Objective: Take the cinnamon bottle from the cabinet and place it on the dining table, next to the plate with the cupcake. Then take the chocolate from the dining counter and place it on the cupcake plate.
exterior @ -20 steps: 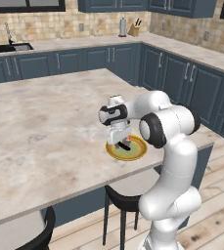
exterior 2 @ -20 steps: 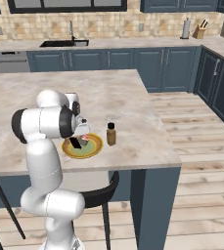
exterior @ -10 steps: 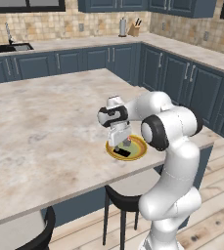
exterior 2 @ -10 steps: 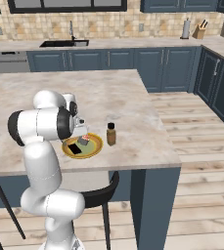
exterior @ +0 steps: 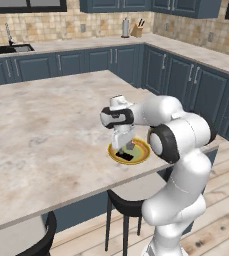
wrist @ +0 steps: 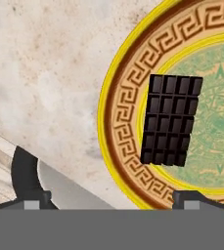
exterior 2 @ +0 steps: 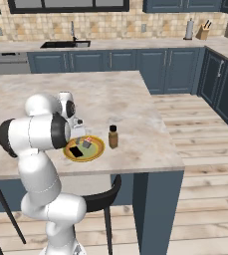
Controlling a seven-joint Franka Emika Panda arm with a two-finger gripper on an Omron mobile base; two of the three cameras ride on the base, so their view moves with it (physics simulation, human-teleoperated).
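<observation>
The chocolate [wrist: 171, 120] was seen lying flat on the plate with the cupcake [wrist: 133, 161], directly beneath the gripper [wrist: 111, 197]. The jaws were spread wide and empty, so the bar was judged delivered.

Matt ridged chocolate [wrist: 170, 120] on a glossy patterned plate [wrist: 128, 146]; marbled stone table [wrist: 50, 88].

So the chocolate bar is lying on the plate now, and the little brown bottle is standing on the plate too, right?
Not quite. The chocolate does lie on the plate, but the right base view shows the cinnamon bottle standing upright on the dining table beside the plate.
</observation>
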